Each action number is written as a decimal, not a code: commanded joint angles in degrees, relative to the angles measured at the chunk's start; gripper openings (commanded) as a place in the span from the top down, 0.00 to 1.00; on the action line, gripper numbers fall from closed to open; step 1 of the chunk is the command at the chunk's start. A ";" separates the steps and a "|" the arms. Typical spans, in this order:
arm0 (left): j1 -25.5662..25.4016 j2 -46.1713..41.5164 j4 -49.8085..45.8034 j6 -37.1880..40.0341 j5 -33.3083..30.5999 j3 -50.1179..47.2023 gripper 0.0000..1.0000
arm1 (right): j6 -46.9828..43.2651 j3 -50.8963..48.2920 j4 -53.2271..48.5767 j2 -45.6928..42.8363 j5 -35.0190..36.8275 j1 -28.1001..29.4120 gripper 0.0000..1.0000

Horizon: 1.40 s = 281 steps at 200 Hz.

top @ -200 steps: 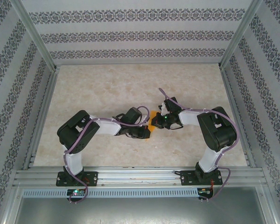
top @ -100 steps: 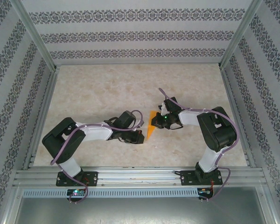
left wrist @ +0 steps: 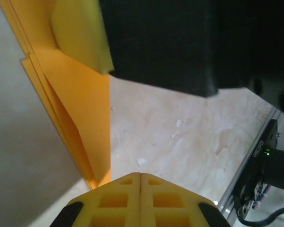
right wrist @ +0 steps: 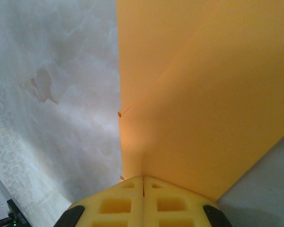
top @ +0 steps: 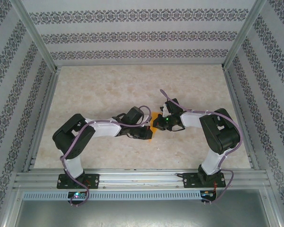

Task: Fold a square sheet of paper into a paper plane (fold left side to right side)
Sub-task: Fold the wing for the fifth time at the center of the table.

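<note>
Your right fingers are pressed together on the paper plane, and its crease runs straight into their seam. Your left fingers are also closed pad to pad. The plane's lower tip meets their upper edge, but whether it is clamped there cannot be told.

Change noted: half a second ago your left arm was drawn back toward the near edge of the tabletop, exposing the orange wedge. It is now back against the wedge at mid-tabletop, just beside the right fingers.

Judgement: you are returning to press or re-grip a fold. The paper is already narrow and layered.
</note>
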 commanded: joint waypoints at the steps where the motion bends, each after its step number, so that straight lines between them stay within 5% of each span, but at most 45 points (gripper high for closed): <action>1: 0.99 1.67 1.35 1.11 -1.74 2.88 1.00 | 0.09 -1.72 -6.44 3.18 5.83 1.10 1.00; 134: 1.28 6.41 -4.17 0.11 -8.76 3.06 1.00 | 1.15 3.98 -7.58 -4.43 2.76 -0.04 1.00; 189: 0.84 6.42 -5.01 -2.40 -9.91 1.60 1.00 | -0.47 -1.07 -7.00 -11.35 2.78 -2.40 1.00; 281: -0.74 6.46 -10.85 -1.70 -13.24 3.21 1.00 | 2.78 -4.23 6.32 -5.56 1.19 0.18 1.00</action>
